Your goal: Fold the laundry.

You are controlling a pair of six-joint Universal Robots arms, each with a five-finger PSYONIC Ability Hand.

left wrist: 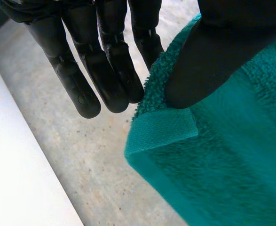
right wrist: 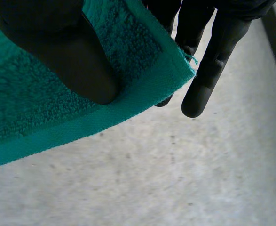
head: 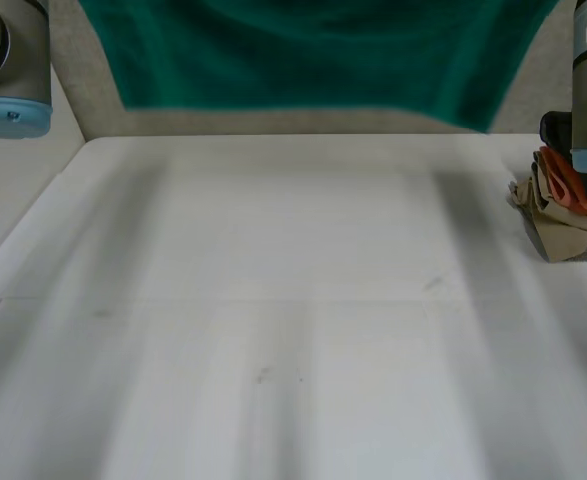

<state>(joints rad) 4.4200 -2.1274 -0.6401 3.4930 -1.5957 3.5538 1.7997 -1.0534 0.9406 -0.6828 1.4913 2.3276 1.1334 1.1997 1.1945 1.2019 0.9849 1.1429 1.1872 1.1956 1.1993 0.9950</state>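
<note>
Head view: towel [head: 313, 55]; wrist views: pinched corners [left wrist: 163, 129]

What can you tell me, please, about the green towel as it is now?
The green towel is teal terry cloth with a flat woven hem. It hangs spread in the air, clear of the white table. The left hand pinches one corner between thumb and fingers; the right hand pinches another.
</note>
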